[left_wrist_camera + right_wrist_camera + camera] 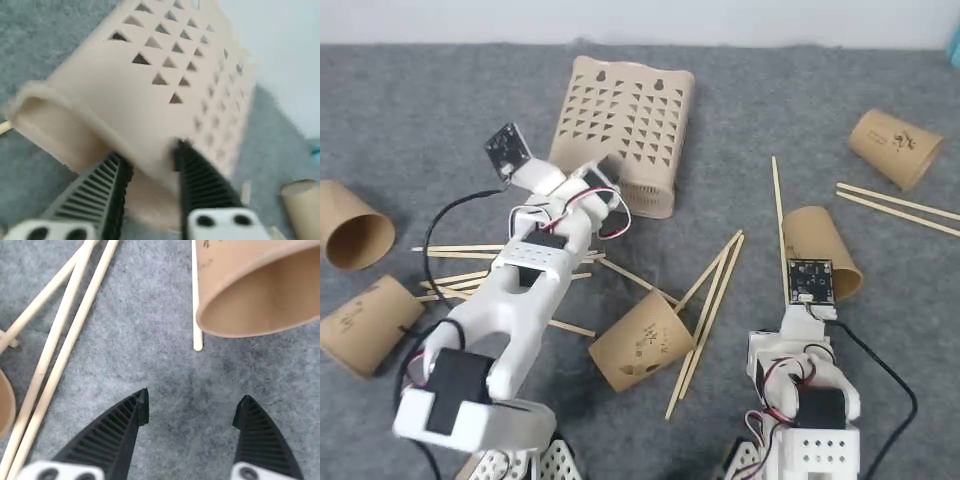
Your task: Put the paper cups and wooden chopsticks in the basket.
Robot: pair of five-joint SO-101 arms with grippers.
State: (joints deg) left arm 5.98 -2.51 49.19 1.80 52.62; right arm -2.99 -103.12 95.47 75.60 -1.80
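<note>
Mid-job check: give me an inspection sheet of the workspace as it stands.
Surface: grey carpet, flat.
Job's things: basket on its side; five cups toppled on the carpet; chopsticks scattered loose.
Clutter: nothing seen.
Grippers: left gripper shut on the basket rim; right gripper open above bare carpet, near a cup mouth.
Cables: black cable arcs over the carpet at left; second cable trails at right.
Surroundings: pale wall behind.
</note>
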